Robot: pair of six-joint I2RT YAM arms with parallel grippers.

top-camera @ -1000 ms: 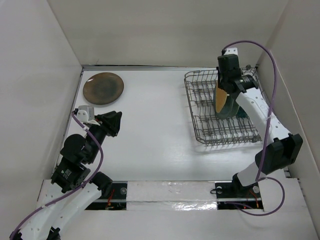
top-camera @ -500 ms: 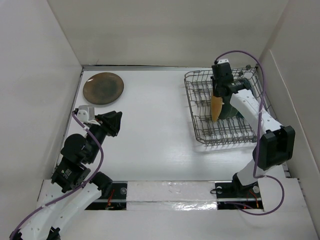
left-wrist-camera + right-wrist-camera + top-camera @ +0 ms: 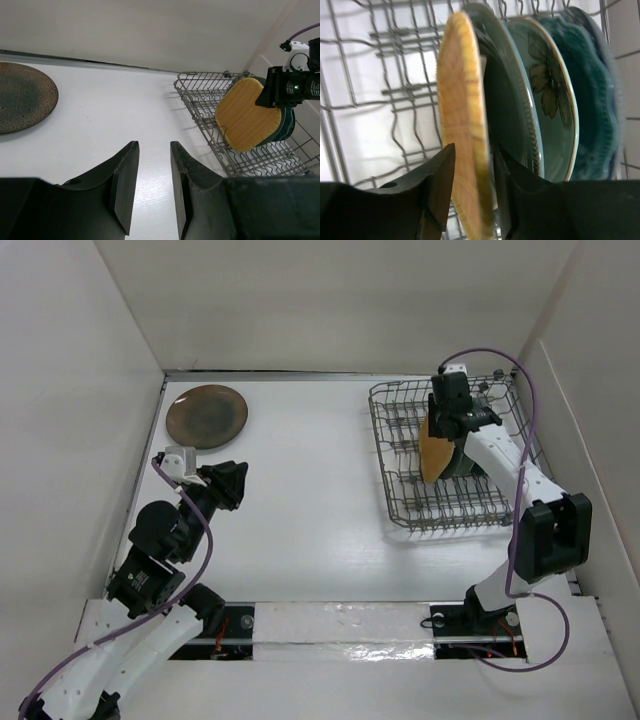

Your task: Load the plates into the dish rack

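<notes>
My right gripper (image 3: 446,426) (image 3: 474,147) is opening to release the tan woven plate (image 3: 434,450) (image 3: 462,125), which stands on edge inside the wire dish rack (image 3: 388,455). Just beyond it stand a grey-blue plate (image 3: 502,100), a floral plate (image 3: 547,95) and a teal scalloped plate (image 3: 592,100). The dark brown plate (image 3: 207,417) (image 3: 20,97) lies flat at the far left of the table. My left gripper (image 3: 238,485) (image 3: 154,143) is open and empty, near the brown plate. The left wrist view shows the rack (image 3: 200,107) and the tan plate (image 3: 247,115).
White walls enclose the table on the left, back and right. The rack sits close to the right wall. A purple cable (image 3: 520,365) loops above the right arm over the rack's far corner.
My right gripper has lowered the tan plate, then settled it upright against the other plates in the rack. My left arm has barely moved.
</notes>
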